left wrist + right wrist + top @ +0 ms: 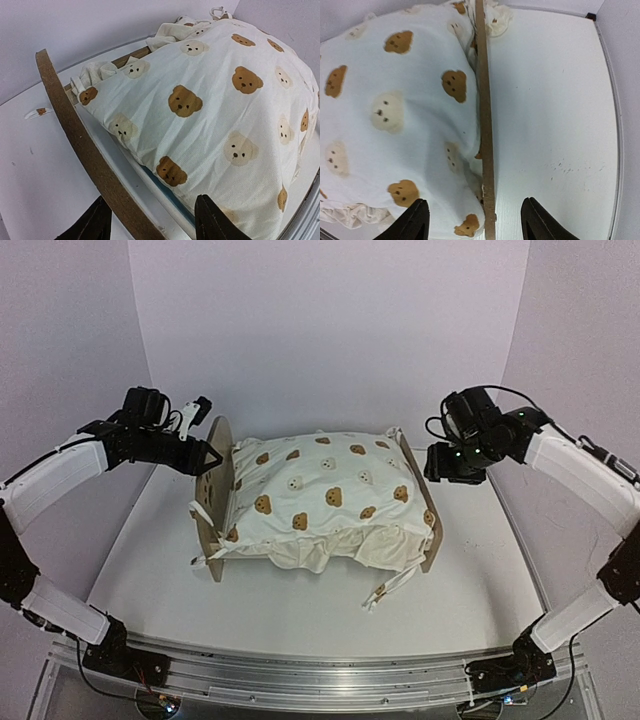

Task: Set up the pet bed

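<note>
Top view high, wide; 2 wrist views close, share pet bed (320, 490).

White shells and black joints clad my left arm (50, 480) and right arm (585, 475); my left gripper (151, 200) has black pointed fingers (210, 220).

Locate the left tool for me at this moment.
The left tool is open, straddling the bed's left end board in the top view, beside the bear-print duvet.

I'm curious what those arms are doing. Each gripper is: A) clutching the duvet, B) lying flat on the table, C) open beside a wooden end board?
C: the left gripper is open at the left end board, the right gripper at the right end board; nothing held.
</note>
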You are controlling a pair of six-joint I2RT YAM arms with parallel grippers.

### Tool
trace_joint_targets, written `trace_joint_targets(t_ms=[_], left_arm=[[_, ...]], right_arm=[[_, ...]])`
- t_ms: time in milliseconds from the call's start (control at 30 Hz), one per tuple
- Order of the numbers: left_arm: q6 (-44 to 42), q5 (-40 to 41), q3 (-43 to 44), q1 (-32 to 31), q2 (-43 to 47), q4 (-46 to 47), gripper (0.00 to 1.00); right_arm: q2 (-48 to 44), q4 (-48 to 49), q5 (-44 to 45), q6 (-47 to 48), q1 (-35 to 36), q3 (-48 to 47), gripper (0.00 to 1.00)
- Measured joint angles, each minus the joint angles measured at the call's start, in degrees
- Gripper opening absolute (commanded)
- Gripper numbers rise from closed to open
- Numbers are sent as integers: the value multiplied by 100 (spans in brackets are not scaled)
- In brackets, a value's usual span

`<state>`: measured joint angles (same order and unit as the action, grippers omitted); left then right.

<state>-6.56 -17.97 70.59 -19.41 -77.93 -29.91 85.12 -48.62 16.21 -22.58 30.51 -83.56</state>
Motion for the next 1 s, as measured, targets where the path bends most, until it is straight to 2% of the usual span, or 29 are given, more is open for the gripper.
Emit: trace_joint_targets(t_ms=[133,267,367,533,733,867,1000], left_arm=[[69,-376,461,-256,-471,-46,61],[24,-735,880,-394,-820,-166,70],[-30,-866,1258,-418,-910,-433,75],[-84,-888,1607,-312,-701,-635,81],[34,-532,1401,295,168,-764,82],[171,-365,652,455,850,-762,81],[241,-318,115,509,1017,-826,80]], right_arm=[[-578,-50,145,148,-1,-6,55],[-575,-65,-399,439,92,-225,53],[-65,50,-846,931,725,-765,52],[1471,605,-1629,1816,2142,-2145,51],[2991,1615,-2705,2398,3055,-3222,48],[3671,2034,-3079,2452,3166,-3686,44],[3897,2203,-3148,2457,3126,-3706,40]])
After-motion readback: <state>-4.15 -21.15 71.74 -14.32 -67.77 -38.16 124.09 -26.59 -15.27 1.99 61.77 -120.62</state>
